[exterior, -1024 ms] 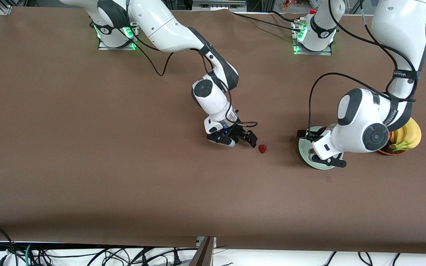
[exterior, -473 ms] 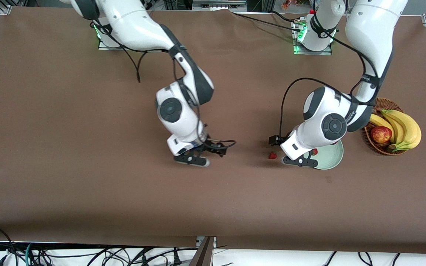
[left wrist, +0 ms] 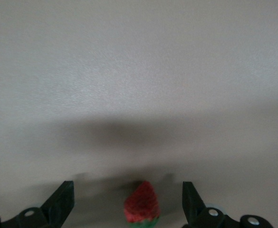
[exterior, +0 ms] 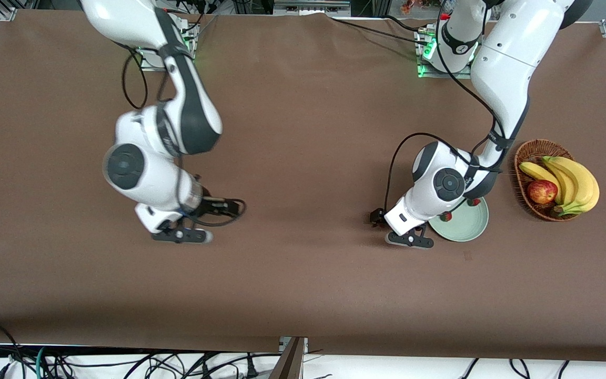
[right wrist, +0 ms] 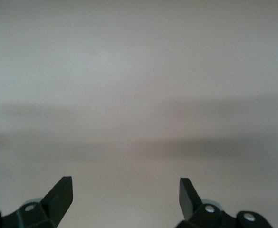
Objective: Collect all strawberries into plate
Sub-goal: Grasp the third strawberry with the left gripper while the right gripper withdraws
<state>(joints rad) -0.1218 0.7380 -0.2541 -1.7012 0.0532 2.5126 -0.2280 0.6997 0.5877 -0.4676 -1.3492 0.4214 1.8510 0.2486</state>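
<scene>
Both arms have swung toward the right arm's end of the table since the earlier frames. The right gripper [exterior: 182, 235] now hangs over bare brown table [exterior: 303, 295], well apart from the fruit, its fingers [right wrist: 60, 194] spread wide with nothing between them. The left gripper [exterior: 410, 240] has left the plate [exterior: 466, 227] and sits just beside its rim; its jaws are also wide open and empty. One strawberry [left wrist: 141, 208] lies on the table between the left fingers [left wrist: 62, 199], untouched; the front view hides it under the wrist. Two more strawberries [exterior: 446, 216] lie on the plate, inside its rim and mostly in view. A wicker basket [exterior: 532, 150] of bananas [exterior: 571, 179] and an apple [exterior: 541, 191] stands beside the plate.
</scene>
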